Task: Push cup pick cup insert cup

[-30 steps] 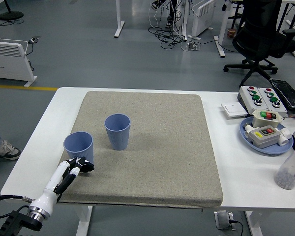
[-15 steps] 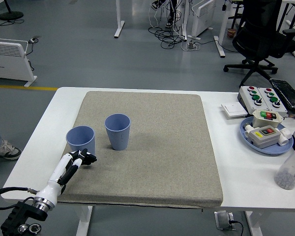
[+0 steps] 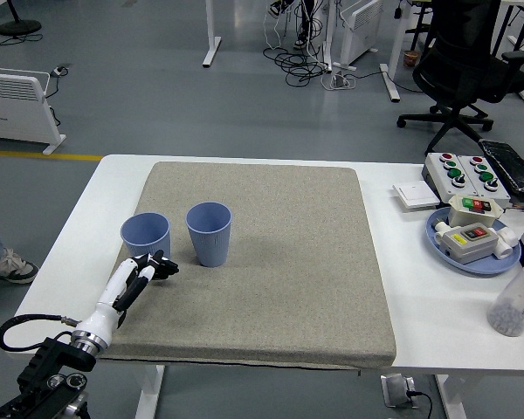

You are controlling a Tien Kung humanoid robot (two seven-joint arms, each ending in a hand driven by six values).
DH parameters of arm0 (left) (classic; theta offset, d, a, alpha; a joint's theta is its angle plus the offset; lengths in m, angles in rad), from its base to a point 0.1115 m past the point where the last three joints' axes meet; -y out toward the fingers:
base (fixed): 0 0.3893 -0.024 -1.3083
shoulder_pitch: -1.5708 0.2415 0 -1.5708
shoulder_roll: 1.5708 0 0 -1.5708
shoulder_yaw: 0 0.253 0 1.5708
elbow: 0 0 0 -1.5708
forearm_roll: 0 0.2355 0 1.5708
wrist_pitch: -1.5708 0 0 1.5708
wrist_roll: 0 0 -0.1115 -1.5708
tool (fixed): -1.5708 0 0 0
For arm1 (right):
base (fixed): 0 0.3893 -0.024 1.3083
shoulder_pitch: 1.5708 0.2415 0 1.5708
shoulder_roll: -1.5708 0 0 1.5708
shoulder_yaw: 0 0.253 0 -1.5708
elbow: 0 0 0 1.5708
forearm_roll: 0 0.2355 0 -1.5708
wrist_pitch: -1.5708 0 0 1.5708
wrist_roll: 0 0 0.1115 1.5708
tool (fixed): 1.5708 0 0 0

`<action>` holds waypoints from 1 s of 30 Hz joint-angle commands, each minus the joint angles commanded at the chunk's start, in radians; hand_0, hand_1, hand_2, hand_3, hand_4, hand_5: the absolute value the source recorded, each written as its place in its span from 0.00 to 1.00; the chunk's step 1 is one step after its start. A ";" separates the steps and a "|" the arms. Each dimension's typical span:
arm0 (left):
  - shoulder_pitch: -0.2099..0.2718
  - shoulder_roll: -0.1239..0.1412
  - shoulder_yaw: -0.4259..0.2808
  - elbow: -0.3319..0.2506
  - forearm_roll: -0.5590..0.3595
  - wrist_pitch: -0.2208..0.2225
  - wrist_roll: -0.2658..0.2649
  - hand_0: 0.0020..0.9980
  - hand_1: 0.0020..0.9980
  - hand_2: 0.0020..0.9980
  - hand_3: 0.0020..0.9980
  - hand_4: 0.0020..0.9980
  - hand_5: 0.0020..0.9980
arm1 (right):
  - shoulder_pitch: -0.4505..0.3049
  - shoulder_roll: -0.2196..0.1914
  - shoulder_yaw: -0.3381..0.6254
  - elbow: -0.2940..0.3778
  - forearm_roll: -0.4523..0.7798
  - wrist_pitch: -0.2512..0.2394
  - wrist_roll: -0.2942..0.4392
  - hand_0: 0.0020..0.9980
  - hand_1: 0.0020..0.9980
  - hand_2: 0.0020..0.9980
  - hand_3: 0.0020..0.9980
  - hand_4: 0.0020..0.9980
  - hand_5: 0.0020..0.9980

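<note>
The left hand (image 3: pixel 154 266), fingers loosely curled and holding nothing, sits against the near base of the left pale-blue ribbed plastic cup (image 3: pixel 146 237) on the beige fabric mat (image 3: pixel 279 262). A high or off-centre shove could tip it or knock it into the second matching blue cup (image 3: pixel 209 232) just beside it. Both cups stand upright and look empty.

A single head view looks from high on the robot's side, forward and down over the white rectangular table (image 3: pixel 70 253), whose near edge runs along the bottom of the frame. The beige fabric mat (image 3: pixel 271 262) fills the centre at middling range. Grey floor and a black office chair (image 3: pixel 467 65) occupy the top.
</note>
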 joint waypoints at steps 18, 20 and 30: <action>-0.159 -0.038 0.068 0.201 -0.067 0.009 -0.049 0.65 0.65 0.58 0.52 0.61 1.00 | -0.005 0.001 0.010 0.001 -0.019 0.003 -0.005 0.73 0.67 0.71 0.60 0.16 0.39; -0.167 -0.042 0.070 0.212 -0.069 0.010 -0.052 0.65 0.65 0.58 0.52 0.61 1.00 | -0.006 0.001 0.011 0.001 -0.020 0.003 -0.006 0.73 0.67 0.71 0.60 0.16 0.39; -0.215 -0.057 0.103 0.293 -0.098 0.011 -0.068 0.65 0.65 0.58 0.51 0.61 1.00 | -0.013 0.002 0.019 0.002 -0.035 0.005 -0.009 0.73 0.67 0.71 0.60 0.16 0.39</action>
